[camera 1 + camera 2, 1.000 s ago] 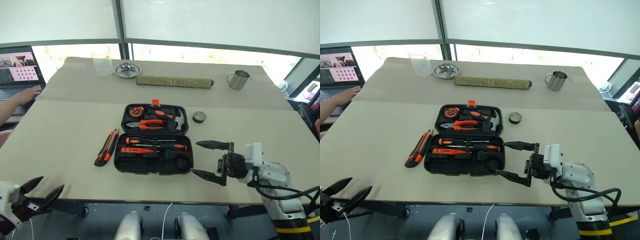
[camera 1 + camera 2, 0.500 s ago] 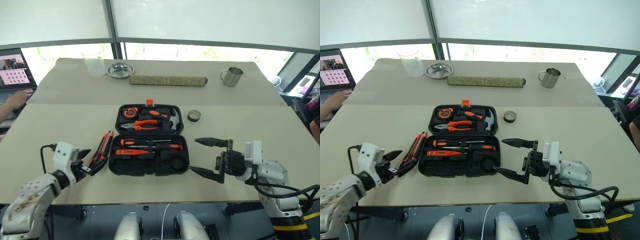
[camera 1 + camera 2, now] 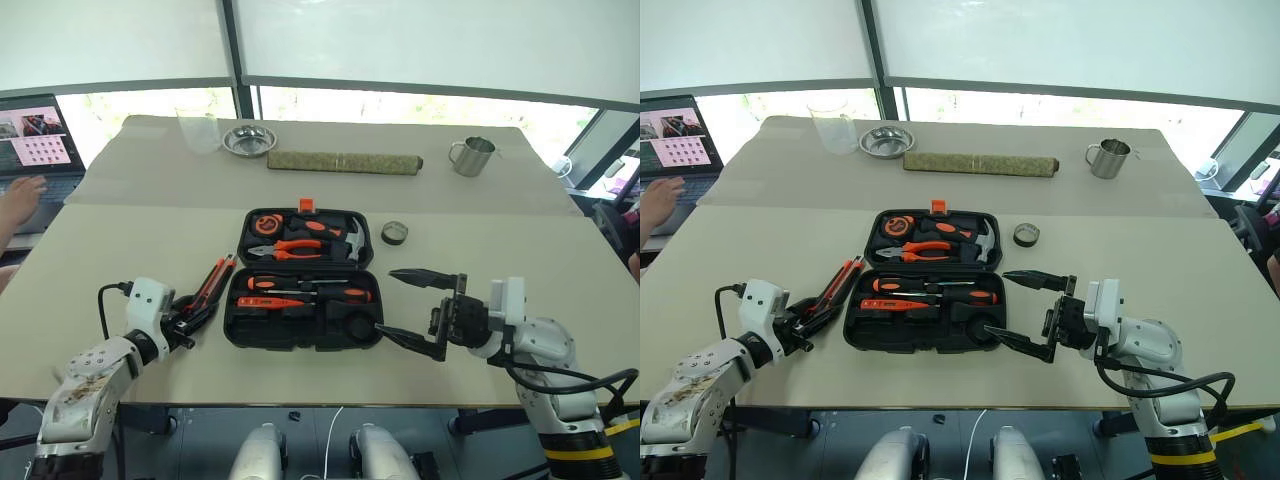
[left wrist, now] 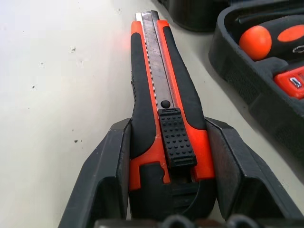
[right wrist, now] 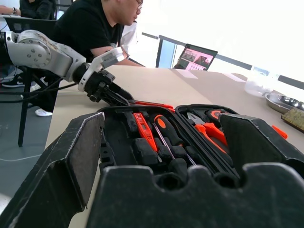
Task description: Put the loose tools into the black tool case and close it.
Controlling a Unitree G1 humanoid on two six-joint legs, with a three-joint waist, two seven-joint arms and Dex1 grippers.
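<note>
The black tool case lies open in the middle of the table. Two screwdrivers sit in its near half, and pliers, a hammer and a tape measure in its far half. Just left of the case lies the orange-and-black utility knife. My left gripper is shut on the knife's near end. In the left wrist view both fingers press the knife from the sides. A small dark tape roll rests to the right of the case's far half. My right gripper stands open at the case's right edge, pointing left.
At the back of the table stand a metal cup, a green rolled mat, a metal bowl and a clear beaker. At the far left are a laptop and a person's hand.
My left arm came in from the lower left to the utility knife, and its fingers closed around the knife's handle. The right gripper stayed put.
</note>
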